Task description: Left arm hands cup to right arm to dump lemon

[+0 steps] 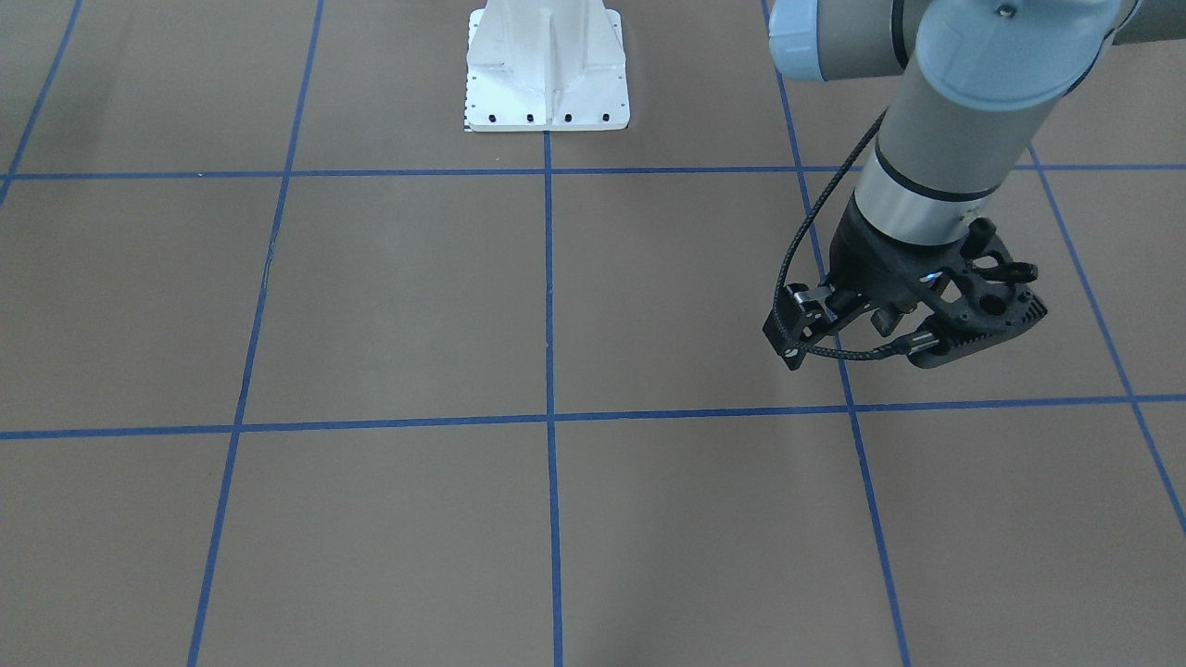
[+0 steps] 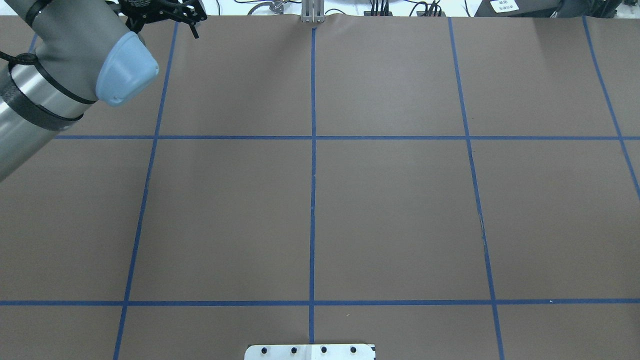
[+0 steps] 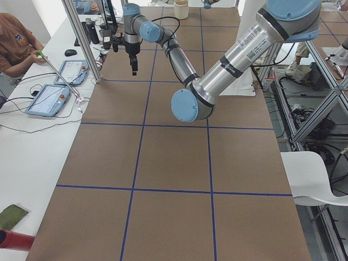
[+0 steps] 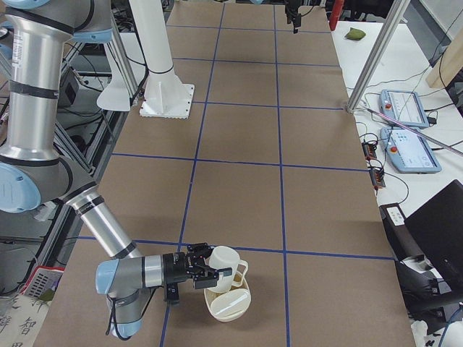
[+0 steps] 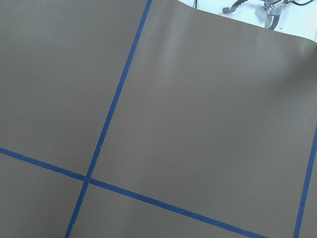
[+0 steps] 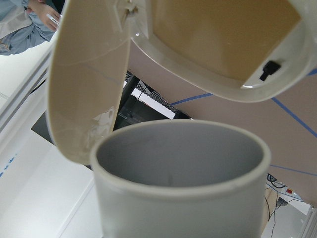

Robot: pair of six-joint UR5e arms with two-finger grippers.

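1. Where the right arm [image 4: 108, 231] reaches low across the counter [image 4: 239, 166], the cup [image 4: 223, 262] sits at the tips of the right jaws; the cup holds them wide apart.
2. Its long axis stands steep, base uppermost and mouth turned downward; the squared handle [image 4: 243, 272] points away from the jaws.
3. Just below and ahead of those jaws, under the cup's mouth, a cream bowl [image 4: 214, 311] rests on the counter; whether cup and bowl touch I cannot tell.
4. Seen from the right wrist, the cup's round rim and grey inside [image 6: 178, 158] lie straight ahead of the jaws.
5. Well apart from the cup, the left arm [image 1: 936, 139] hangs over the counter; its black bracket hides the left jaws, so I cannot tell their gap.
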